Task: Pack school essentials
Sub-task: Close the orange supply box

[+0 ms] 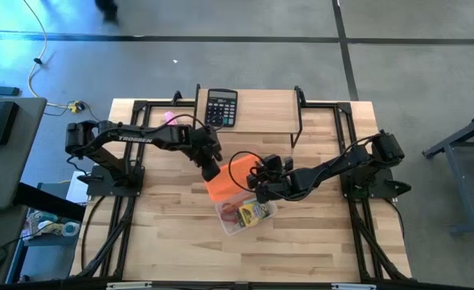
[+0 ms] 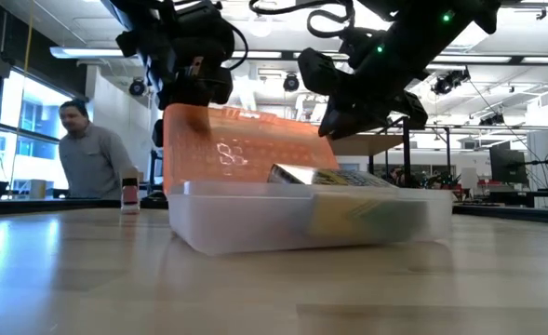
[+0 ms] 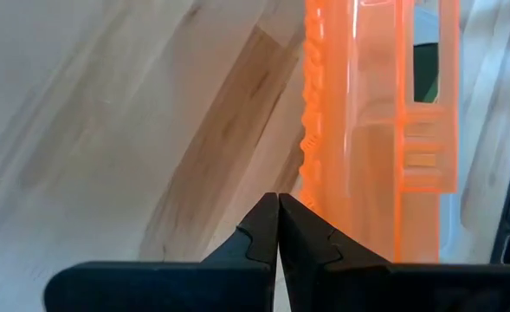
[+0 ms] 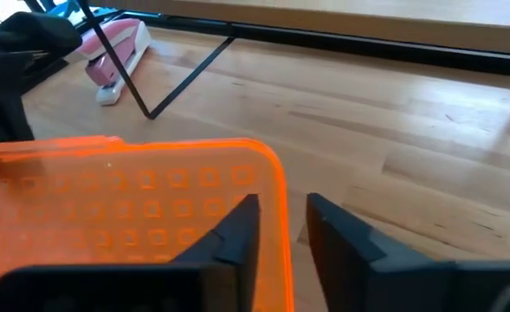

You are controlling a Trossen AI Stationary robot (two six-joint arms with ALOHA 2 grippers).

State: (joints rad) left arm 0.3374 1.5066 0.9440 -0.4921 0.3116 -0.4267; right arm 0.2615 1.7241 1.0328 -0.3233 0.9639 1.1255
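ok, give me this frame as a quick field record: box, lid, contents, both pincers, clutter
box: clear plastic box at table centre, open
lid: orange lid raised, tilted over the box's rear edge
contents: stationery inside, items hard to tell apart
left pincer: left pincer shut, at the lid's left side; whether it grips the lid cannot be told
right pincer: right pincer slightly parted, at the lid's rounded corner
clutter: black calculator on the rear shelf; pink stapler beside it
background: person beyond the table
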